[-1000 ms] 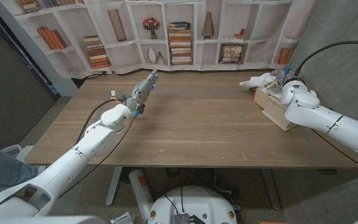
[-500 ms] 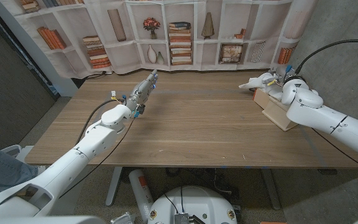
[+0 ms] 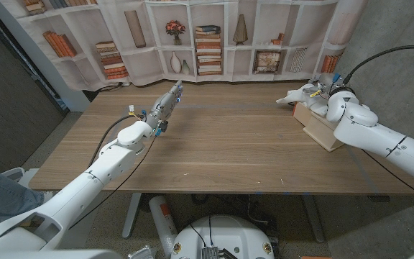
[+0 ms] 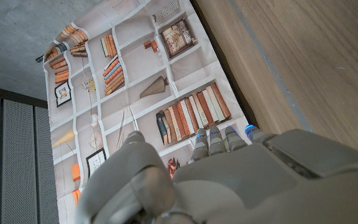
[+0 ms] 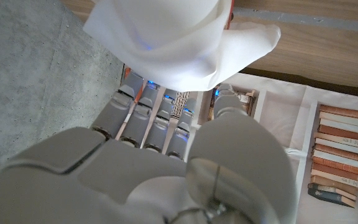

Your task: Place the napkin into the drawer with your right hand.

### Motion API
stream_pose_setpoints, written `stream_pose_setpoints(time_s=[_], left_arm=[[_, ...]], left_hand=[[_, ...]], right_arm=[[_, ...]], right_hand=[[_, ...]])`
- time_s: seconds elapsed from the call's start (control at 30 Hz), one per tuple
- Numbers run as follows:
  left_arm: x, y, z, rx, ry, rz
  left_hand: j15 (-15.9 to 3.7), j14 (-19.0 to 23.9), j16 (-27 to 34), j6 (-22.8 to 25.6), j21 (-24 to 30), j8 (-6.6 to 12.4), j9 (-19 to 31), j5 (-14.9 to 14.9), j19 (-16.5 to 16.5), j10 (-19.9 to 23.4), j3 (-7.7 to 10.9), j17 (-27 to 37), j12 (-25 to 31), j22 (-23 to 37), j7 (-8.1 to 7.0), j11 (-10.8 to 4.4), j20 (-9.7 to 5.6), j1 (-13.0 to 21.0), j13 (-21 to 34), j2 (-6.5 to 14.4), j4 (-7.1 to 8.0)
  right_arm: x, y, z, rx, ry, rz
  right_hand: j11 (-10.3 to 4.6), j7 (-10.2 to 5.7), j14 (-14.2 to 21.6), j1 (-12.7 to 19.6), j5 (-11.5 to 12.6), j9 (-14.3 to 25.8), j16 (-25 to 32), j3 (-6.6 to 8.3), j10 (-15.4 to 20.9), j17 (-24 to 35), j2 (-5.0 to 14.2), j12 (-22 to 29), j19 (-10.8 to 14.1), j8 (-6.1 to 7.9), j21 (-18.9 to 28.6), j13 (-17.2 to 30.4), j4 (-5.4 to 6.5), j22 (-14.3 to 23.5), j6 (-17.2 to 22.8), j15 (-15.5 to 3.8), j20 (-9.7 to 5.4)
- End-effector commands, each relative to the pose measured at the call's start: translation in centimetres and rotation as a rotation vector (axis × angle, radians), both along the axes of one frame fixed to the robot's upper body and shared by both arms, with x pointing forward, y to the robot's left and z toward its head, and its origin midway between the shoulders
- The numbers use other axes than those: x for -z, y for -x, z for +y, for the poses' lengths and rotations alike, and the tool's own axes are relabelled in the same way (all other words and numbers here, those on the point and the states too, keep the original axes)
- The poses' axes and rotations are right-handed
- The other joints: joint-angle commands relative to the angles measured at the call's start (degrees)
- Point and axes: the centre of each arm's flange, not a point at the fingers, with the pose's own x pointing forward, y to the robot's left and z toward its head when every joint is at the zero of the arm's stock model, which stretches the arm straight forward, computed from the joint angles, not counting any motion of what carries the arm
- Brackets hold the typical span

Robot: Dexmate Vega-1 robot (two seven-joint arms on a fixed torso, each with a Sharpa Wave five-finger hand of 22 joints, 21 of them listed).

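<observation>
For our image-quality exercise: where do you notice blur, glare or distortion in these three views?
Head view: even light, sharp, table edge slightly bowed by the wide lens. Right wrist view: the napkin is bright, close and soft, and the right hand is blurred too. Left wrist view: left hand soft, bookshelf backdrop sharper.

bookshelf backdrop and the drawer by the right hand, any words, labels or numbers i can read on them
None can be read.
Bookshelf backdrop: the printed book spines and framed pictures are too small and blurred for any lettering.
Wooden drawer: plain wood, no label visible.
Napkin held by the right hand: plain white, no print.
Left hand: no marking legible.
</observation>
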Motion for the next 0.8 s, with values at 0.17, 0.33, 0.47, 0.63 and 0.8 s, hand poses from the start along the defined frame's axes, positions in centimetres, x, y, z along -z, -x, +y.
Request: stream_pose_setpoints(time_s=[0.17, 0.33, 0.47, 0.63, 0.8], left_arm=[[0.1, 0.0, -0.1, 0.001, -0.004, 0.002], [0.0, 0.0, -0.1, 0.002, -0.005, 0.000], [0.0, -0.1, -0.2, 0.004, -0.004, 0.000], [0.0, -0.2, -0.2, 0.004, -0.002, 0.000], [0.0, -0.2, -0.1, 0.003, 0.001, -0.001]], left_hand=[[0.10, -0.12, 0.16, 0.53, 0.28, 0.01, 0.07, -0.17, -3.79, 0.05, -0.10, 0.10, 0.23, 0.11, 0.18, -0.21, 0.31, 0.56, 0.28, 0.54, 0.03], [0.08, -0.13, 0.16, 0.52, 0.29, 0.00, 0.07, -0.18, -3.77, 0.05, -0.11, 0.10, 0.22, 0.11, 0.14, -0.19, 0.32, 0.63, 0.28, 0.60, 0.01], [0.06, -0.16, 0.15, 0.50, 0.28, -0.01, 0.07, -0.19, -3.81, 0.01, -0.11, 0.10, 0.21, 0.11, 0.14, -0.19, 0.32, 0.67, 0.28, 0.65, -0.01], [0.07, -0.15, 0.15, 0.54, 0.28, 0.00, 0.07, -0.21, -3.80, 0.05, -0.12, 0.10, 0.22, 0.11, 0.18, -0.16, 0.32, 0.72, 0.28, 0.70, -0.03], [0.13, -0.17, 0.14, 0.56, 0.27, 0.01, 0.07, -0.23, -3.83, 0.03, -0.14, 0.10, 0.21, 0.11, 0.11, -0.23, 0.33, 0.77, 0.28, 0.75, -0.04]], right_arm=[[-0.6, 1.0, 0.3, -0.024, -0.010, -0.087], [-0.8, 1.3, 0.3, -0.024, -0.008, -0.106], [-1.1, 1.6, 0.4, -0.025, -0.006, -0.119], [-1.3, 1.9, 0.4, -0.029, -0.002, -0.130], [-1.6, 2.1, 0.7, -0.033, 0.005, -0.142]], right_hand=[[-0.26, -0.17, 1.03, -0.50, 0.08, 0.12, 0.02, -0.05, 1.44, -0.07, 0.27, 0.54, 0.93, 0.72, 0.38, 0.19, -0.01, 0.33, 1.93, -0.17, -0.29], [0.02, 0.05, -1.46, -0.74, 0.08, 0.13, -1.27, -0.25, -0.43, -0.09, 0.10, -0.34, -0.16, -0.19, -0.20, 0.21, -0.06, 0.35, 0.70, 0.93, 0.32], [0.21, 0.05, -2.60, -0.82, 0.13, 0.15, -1.62, -0.29, -1.09, -0.05, 0.13, -0.65, -0.80, -0.50, -0.53, 0.23, -0.07, 0.35, 0.36, 1.35, 0.76], [0.32, 0.04, -2.81, -0.89, 0.14, 0.15, -1.63, -0.32, -1.30, -0.04, 0.15, -0.76, -0.91, -0.62, -0.62, 0.24, -0.06, 0.35, 0.26, 1.29, 0.89], [0.18, -0.03, -3.03, -0.99, 0.14, 0.16, -1.64, -0.36, -1.59, -0.02, 0.17, -0.89, -0.96, -0.72, -0.67, 0.24, -0.03, 0.35, 0.20, 1.28, 0.90]])
